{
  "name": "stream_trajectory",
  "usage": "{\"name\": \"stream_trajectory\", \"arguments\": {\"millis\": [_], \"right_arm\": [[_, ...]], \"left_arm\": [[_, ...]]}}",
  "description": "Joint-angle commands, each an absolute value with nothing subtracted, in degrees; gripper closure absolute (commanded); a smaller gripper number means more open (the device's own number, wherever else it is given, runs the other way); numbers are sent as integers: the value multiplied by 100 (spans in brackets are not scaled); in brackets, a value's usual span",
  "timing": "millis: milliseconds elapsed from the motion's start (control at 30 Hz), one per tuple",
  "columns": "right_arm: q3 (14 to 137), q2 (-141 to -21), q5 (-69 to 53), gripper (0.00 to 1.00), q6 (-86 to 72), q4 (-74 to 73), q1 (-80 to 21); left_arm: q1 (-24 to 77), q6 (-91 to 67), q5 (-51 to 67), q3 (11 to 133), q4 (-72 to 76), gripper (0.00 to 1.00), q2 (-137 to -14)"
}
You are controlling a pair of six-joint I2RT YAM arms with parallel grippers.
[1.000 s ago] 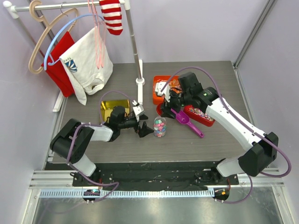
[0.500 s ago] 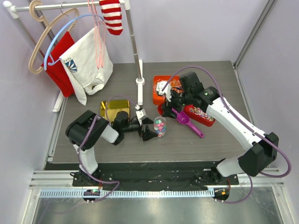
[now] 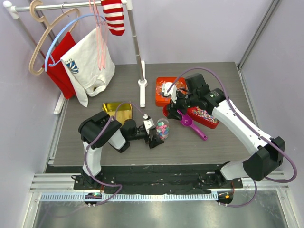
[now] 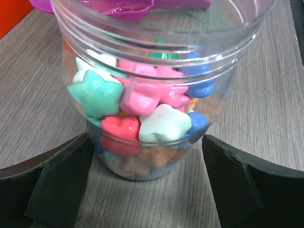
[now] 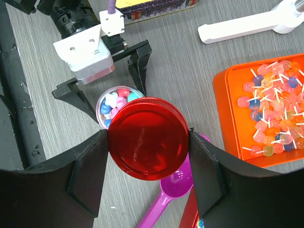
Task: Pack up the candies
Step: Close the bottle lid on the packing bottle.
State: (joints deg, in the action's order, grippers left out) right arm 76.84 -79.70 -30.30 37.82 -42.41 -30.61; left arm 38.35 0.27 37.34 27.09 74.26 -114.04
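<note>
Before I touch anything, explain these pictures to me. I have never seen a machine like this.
These are two robot arms bolted at the near edge of a grey table. One picture looks down from above. The other two come from small cameras on each arm's wrist, so each shows its own black fingers.

On the table are a clear jar of pastel candies, a purple scoop, an orange tin of sweets on sticks, a red tin, a gold tin and the foot of a clothes rack.

The left arm's fingers stand open on either side of the jar. The right arm's fingers grip a red lid close by the jar, which has no lid on.
</note>
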Motion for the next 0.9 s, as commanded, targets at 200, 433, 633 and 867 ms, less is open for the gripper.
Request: {"name": "stream_trajectory", "arguments": {"millis": [200,433,633,867], "right_arm": [[7708,-7927,-3050,58,3920,-4280,-3032],[7804,-8173,-3059,58,4017,-4499,-3032],[8252,-8682,-3252,59,4288,-5316,-3067],[8498,-8902,-3357,59,4359,-5501,-3242]], "left_arm": [[4008,334,3278,2856,8736,4,-11698],[4069,536,3305,2804,8763,31,-11769],[4078,563,3357,2760,8859,45,-11786],[4078,536,3498,2777,8868,50,-11795]]}}
